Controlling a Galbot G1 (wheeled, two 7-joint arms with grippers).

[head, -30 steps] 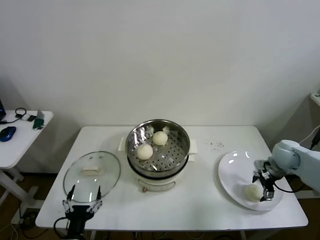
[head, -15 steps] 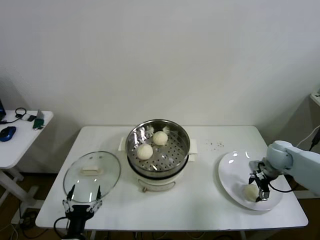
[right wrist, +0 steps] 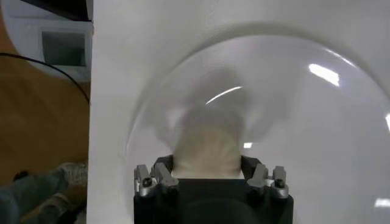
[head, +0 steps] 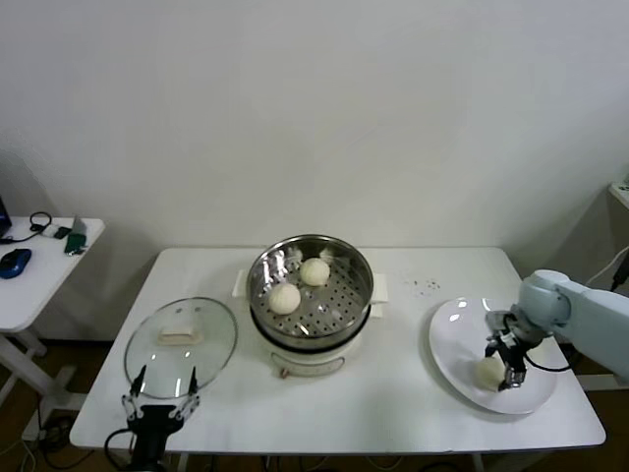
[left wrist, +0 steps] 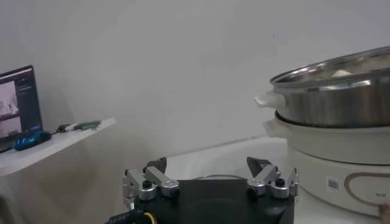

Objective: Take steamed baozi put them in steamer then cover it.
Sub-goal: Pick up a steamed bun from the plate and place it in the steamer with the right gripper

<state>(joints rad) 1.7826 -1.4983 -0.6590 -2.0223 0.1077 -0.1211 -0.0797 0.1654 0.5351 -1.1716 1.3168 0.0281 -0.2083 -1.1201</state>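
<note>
Right pincer (head: 500,366) low, spread; left pincer (head: 161,391) spread.

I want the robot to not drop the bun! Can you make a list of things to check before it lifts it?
1. Right gripper is around the bun on the plate: ok, the bun sits between the fingers in the right wrist view.
2. Fingers squeezed tight on it: cannot tell.
3. Steamer is open, cover lying beside it on the table: ok.
4. Room left in the steamer: ok, only two buns inside.
5. Left gripper out of the way at the table's front edge near the cover: ok.
6. White plate steady on the table: ok.
</note>
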